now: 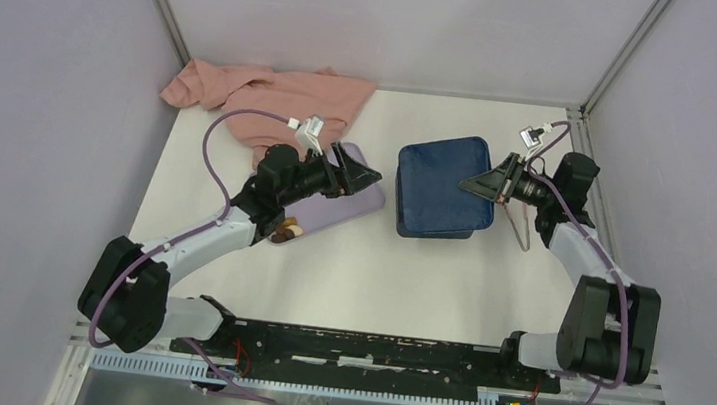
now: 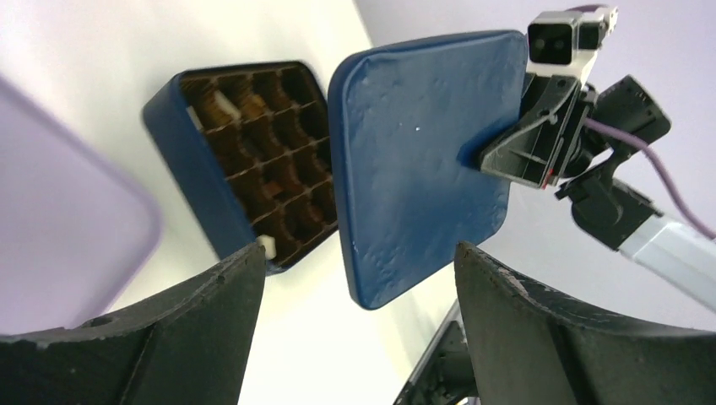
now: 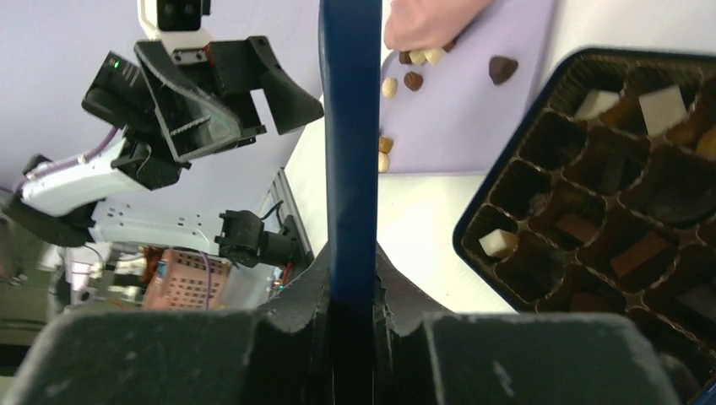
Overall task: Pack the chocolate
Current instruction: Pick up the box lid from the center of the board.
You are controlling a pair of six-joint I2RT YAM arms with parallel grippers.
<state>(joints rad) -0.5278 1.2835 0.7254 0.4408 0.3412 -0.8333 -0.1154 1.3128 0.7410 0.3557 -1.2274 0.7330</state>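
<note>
My right gripper is shut on the edge of the dark blue lid and holds it above the blue box. The box's brown grid insert lies uncovered, with chocolate pieces such as a white one in its cells. Loose chocolate lies on the lilac tray, and a few more pieces show beside my left arm. My left gripper hangs open and empty over the tray, facing the lid.
A pink cloth lies bunched at the back left, touching the tray's far end. Pale lilac walls close in the table on three sides. The black rail with the arm bases runs along the near edge.
</note>
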